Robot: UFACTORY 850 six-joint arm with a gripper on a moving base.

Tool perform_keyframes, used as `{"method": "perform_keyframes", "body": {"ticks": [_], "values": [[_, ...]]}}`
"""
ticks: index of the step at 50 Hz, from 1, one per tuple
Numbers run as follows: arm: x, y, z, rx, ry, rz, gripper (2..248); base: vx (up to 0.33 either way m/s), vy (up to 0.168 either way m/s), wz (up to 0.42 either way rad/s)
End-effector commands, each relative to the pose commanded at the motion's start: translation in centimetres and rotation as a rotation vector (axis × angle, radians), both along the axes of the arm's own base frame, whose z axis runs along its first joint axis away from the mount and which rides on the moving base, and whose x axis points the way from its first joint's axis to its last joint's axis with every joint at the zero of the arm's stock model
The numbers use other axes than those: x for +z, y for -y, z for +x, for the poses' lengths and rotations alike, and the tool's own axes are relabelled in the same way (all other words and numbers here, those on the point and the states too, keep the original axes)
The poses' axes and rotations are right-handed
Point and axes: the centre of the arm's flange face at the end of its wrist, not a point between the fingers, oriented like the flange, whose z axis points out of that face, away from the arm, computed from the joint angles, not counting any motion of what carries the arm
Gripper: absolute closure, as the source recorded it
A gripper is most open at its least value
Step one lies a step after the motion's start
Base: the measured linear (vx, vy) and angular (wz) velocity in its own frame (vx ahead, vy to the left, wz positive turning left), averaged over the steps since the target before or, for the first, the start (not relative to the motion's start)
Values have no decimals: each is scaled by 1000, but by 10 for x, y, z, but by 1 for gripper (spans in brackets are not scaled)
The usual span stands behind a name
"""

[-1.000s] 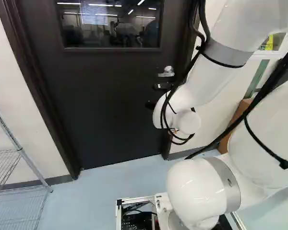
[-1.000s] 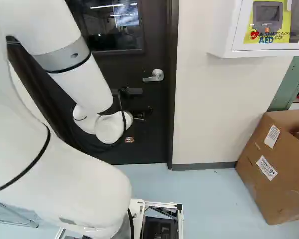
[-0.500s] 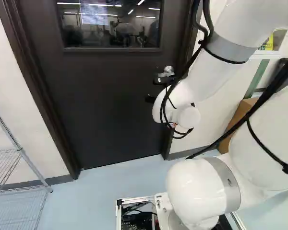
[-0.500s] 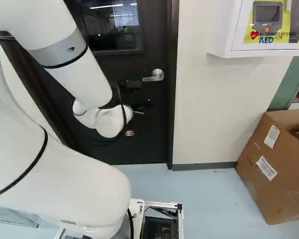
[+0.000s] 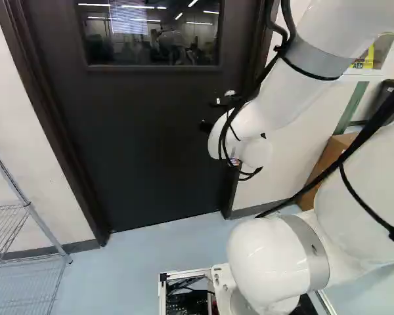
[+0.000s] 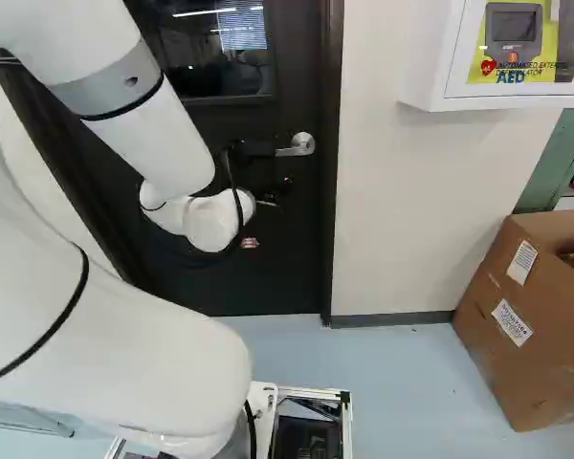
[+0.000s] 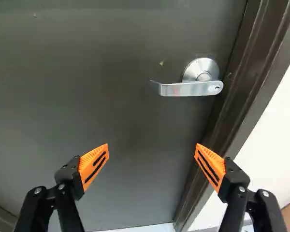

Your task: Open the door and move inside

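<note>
Left base view had the big one, the dark door (image 5: 138, 144), and it was shut, sitting flush in its frame (image 7: 255, 72)! None of the opening was done, as far as I could judge from where I stood, and the whole trip inside was left to do. Up went the white arm (image 5: 285, 92), reaching out toward the latch side. Off to one side stood a wire shelf (image 5: 27, 209); on the other, a cardboard box (image 6: 502, 320) sat by the wall, away from the doorway. High in the door, a window (image 6: 215, 53) threw back the ceiling lights.

Then the gripper (image 7: 152, 151): spread wide, orange pads (image 7: 94, 164) well apart, nothing between them! And the smallest, the prize: the lever handle (image 7: 188, 89), level and ungripped, ahead of the fingertips and over toward the frame side. Lining up looked like the step in hand; grasping or pressing the lever, swinging the door and driving through all remained.
</note>
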Motion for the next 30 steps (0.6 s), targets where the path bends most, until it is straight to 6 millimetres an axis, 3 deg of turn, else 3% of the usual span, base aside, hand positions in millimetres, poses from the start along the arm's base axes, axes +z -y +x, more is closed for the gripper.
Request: {"method": "perform_keyframes", "body": {"ticks": [30], "values": [[30, 0, 15, 0, 73, 0, 3, 0, 0, 0]]}}
